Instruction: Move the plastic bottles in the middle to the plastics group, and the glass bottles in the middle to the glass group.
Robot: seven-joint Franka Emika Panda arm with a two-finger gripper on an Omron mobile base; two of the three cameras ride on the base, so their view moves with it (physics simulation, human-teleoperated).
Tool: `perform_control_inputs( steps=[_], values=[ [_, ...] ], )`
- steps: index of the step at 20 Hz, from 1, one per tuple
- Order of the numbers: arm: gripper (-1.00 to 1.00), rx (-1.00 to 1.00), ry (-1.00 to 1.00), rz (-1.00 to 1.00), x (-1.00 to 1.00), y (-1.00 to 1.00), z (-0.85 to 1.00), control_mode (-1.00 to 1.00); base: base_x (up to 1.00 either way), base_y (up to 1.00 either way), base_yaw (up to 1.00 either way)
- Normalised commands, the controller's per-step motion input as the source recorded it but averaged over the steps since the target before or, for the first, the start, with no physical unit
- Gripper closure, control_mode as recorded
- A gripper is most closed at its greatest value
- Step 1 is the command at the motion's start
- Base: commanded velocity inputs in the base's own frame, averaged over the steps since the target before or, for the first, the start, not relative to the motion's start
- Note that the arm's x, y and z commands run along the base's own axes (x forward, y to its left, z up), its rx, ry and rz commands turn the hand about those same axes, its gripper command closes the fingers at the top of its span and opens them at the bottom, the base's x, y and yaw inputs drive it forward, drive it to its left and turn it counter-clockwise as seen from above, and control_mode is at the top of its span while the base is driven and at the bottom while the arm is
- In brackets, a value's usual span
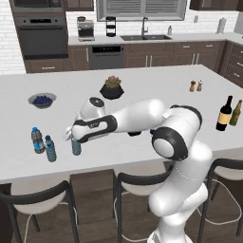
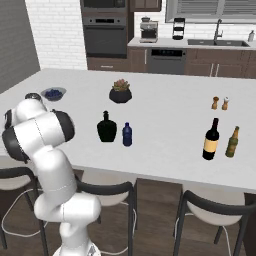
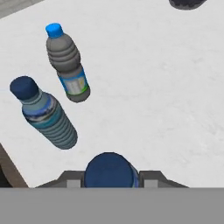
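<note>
Hand view | gripper (image 3: 110, 179) pinching clear plastic bottle (image 3: 109, 170) | body hidden under cap

Blue-capped grey bottle (image 3: 68, 65), blue-labelled clear bottle (image 3: 46, 114), black squat bottle (image 2: 106, 128), navy bottle (image 2: 127, 134), white counter (image 2: 165, 120).

Gripper (image 3: 111, 181): fingertips cut off by the hand view's lower band; the blue cap of the bottle (image 3: 109, 169) sits between them, its body hidden beneath. In the left base view the hand covers that bottle's (image 1: 76, 147) upper part. Beyond the hand, a dark bowl (image 3: 186, 3) is cropped by the edge.
</note>
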Motion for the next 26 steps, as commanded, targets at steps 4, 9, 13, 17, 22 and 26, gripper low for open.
perform_control_inputs(
  steps=[4,9,13,17,22,26],
  values=[
    [1.00,0.00,0.00,0.04,0.39,0.45,0.00,-1.00,0.00,0.00,0.00],
    [1.00,0.00,0.00,0.04,0.51,0.39,0.00,-1.00,0.00,0.00,0.00],
    [1.00,0.00,0.00,0.07,0.48,0.32,0.00,-1.00,0.00,0.00,0.00],
    [1.00,0.00,0.00,0.08,0.45,0.31,0.00,-1.00,0.00,0.00,0.00],
    [1.00,0.00,0.00,0.10,0.35,0.25,0.00,-1.00,0.00,0.00,0.00],
    [1.00,0.00,0.00,0.07,0.00,0.15,-0.12,-1.00,0.00,0.00,0.00]
  ],
)
